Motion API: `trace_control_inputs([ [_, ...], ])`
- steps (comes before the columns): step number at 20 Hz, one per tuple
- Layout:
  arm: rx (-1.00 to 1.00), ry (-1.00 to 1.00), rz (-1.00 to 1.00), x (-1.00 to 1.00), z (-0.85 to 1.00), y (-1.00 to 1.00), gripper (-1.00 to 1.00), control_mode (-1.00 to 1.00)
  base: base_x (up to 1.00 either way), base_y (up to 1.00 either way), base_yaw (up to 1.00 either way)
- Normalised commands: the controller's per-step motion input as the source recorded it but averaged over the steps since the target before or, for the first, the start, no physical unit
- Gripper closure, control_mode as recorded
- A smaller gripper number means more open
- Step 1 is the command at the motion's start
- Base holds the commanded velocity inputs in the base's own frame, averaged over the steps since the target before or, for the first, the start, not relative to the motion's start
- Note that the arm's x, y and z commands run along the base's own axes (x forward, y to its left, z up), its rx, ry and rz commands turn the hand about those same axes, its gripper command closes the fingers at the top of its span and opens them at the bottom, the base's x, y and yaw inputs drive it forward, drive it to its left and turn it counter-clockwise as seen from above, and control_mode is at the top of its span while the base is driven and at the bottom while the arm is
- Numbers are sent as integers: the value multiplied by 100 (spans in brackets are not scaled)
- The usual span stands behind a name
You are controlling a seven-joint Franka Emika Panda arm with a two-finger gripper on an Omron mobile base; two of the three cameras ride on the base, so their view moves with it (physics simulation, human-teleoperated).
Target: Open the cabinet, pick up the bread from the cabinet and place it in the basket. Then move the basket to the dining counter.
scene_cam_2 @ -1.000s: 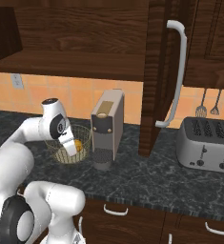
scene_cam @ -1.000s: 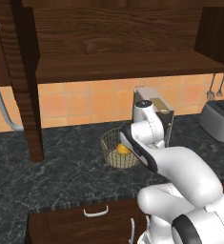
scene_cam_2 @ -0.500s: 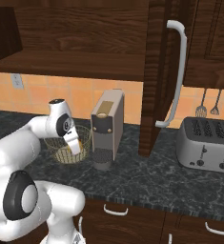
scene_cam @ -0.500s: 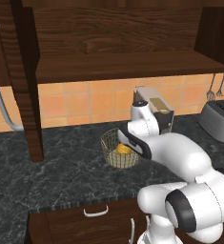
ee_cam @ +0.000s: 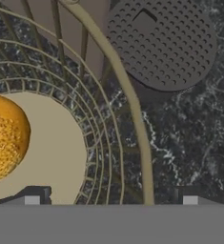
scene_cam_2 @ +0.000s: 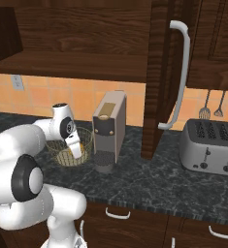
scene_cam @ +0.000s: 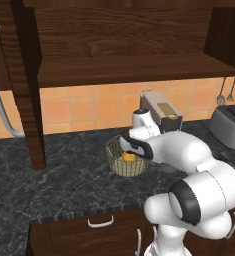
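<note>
Pincer (ee_cam: 111, 200): stood wide open, nothing held; one dark tip (ee_cam: 31, 199) inside the basket, the other outside, rim wire between them.
Bread (ee_cam: 4, 137): lay on the solid beige bottom of the basket, beside the inner tip, apart from it; seen also as a yellow-orange lump through the mesh in the left base view (scene_cam: 129, 157).
Basket (scene_cam: 127, 156): sat on the black speckled worktop (scene_cam: 64, 185), directly under the pincer; rim (ee_cam: 132, 109) ran straight through the gap.
Cabinet (scene_cam: 134, 70): doors open, wooden shelf bare overhead; right door with silver bar handle (scene_cam_2: 179, 77) swung out well to one side.
Handling, judged: wire mesh probably light and fairly stiff, rim wire thin and likely slick under the pads; bread loose inside, apt to roll if tilted.
Hold point, judged: rim wire where it crossed between the tips; closing squarely on wall and rim together looked best, kept level on lifting.
Edges: coffee machine (scene_cam_2: 109, 127) just beside the basket on the outer-tip side, its round perforated drip tray (ee_cam: 161, 43) nearly against the mesh wall.
Open room: tight toward the machine, shelf above limited a straight rise; freer worktop on the side away from the machine and toward the front edge.
Dining counter: not identified from here.
</note>
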Motion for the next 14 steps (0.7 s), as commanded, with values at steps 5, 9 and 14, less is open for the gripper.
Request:
trace_control_inputs([
  [5,1,0,0,0,-26,12,100,-100,0,0,0],
  [9,0,0,0,0,-26,15,100,-100,0,0,0],
  [14,0,0,0,0,-15,16,100,-100,0,0,0],
])
